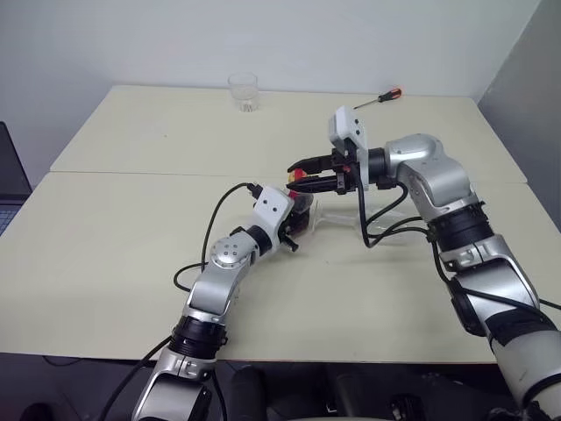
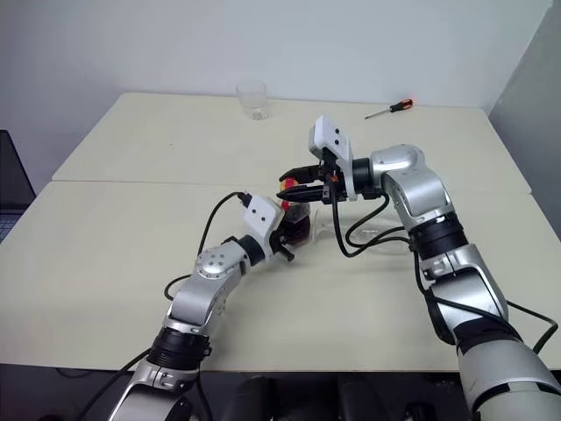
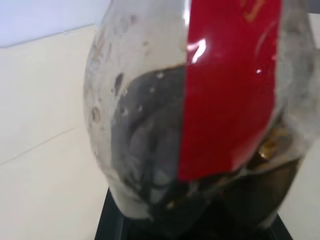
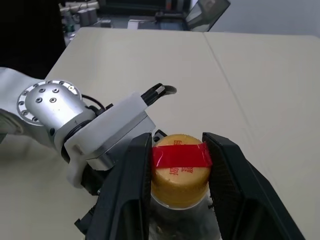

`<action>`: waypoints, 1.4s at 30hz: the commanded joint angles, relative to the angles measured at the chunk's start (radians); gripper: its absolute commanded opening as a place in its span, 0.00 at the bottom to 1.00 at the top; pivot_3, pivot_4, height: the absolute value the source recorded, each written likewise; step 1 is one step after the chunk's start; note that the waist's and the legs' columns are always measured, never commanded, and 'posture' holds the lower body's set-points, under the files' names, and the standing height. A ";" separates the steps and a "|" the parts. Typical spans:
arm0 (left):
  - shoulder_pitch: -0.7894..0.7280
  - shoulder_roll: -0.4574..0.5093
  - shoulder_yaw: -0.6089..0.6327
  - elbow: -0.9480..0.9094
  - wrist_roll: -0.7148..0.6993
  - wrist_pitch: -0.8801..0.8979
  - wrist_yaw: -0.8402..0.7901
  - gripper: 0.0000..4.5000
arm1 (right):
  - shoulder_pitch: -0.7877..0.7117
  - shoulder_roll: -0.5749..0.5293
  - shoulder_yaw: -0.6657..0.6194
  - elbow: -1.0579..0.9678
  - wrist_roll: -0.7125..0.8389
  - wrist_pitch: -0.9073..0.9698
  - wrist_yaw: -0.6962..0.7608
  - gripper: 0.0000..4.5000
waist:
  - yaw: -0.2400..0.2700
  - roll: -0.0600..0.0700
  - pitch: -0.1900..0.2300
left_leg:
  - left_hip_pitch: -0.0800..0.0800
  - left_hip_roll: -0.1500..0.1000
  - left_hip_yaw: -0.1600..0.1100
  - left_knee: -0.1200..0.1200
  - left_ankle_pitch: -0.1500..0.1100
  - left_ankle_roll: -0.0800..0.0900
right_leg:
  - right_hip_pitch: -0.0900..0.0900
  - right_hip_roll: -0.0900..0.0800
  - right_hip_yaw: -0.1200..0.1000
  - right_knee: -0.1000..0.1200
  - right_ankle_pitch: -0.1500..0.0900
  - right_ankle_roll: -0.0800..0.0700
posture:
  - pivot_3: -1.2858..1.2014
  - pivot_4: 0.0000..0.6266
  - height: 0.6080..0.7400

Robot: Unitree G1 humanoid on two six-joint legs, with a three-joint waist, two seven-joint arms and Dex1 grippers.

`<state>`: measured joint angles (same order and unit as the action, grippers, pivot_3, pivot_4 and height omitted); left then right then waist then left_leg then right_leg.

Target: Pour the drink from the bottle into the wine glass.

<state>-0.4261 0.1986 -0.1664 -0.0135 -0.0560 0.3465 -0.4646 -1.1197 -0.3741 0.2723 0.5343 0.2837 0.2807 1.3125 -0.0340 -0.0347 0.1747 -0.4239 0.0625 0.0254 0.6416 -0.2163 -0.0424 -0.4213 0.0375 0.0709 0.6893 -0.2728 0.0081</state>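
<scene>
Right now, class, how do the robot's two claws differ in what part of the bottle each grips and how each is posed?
The left claw clamps the bottle body from the side; the right claw closes on the yellow cap. The left sits low, the right higher. Both are shut on one bottle.

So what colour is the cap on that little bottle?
The cap is yellow, with a red strip across its top; the right wrist view shows it best.

Table point(image 1: 114, 263): tumbler point(image 1: 244, 91), screwdriver point(image 1: 379, 98)
</scene>
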 commanded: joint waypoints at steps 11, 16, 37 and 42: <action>-0.030 -0.017 -0.002 -0.061 -0.012 0.011 0.001 0.17 | -0.116 0.045 -0.069 0.152 -0.065 -0.070 -0.005 0.28 | 0.003 0.000 0.000 | -0.001 -0.001 0.000 0.001 0.000 0.000 | 0.000 -0.003 0.000 0.000 0.000 0.000 | 0.52 0.24 1.00; -0.044 -0.028 -0.009 -0.041 -0.012 0.002 -0.006 0.17 | -0.118 0.034 -0.101 0.153 -0.069 -0.051 -0.037 0.66 | 0.003 0.000 0.000 | -0.001 -0.001 0.000 0.001 0.000 0.000 | 0.000 -0.003 -0.001 0.001 0.000 0.000 | 0.52 0.24 1.00; -0.022 -0.044 0.002 -0.047 -0.021 0.006 0.000 0.17 | 0.007 -0.033 -0.263 -0.298 0.107 0.246 -0.168 1.00 | 0.003 0.001 0.001 | -0.001 -0.001 -0.001 0.001 0.000 0.000 | 0.000 -0.004 -0.001 0.001 0.000 0.000 | 0.52 0.24 1.00; -0.024 -0.049 0.001 -0.041 -0.021 0.005 0.003 0.17 | 0.100 -0.010 -0.310 -0.530 0.138 0.394 -0.388 1.00 | 0.002 0.001 0.001 | -0.001 -0.002 -0.002 0.002 0.000 0.000 | 0.000 -0.004 0.000 0.004 0.000 0.000 | 0.52 0.24 1.00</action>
<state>-0.4313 0.1544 -0.1634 -0.0090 -0.0690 0.3774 -0.4650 -1.0116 -0.3876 0.0011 0.0897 0.4072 0.6429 1.0002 -0.0317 -0.0333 0.1755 -0.4251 0.0610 0.0238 0.6436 -0.2163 -0.0425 -0.4215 0.0339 0.0709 0.6936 -0.2727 0.0080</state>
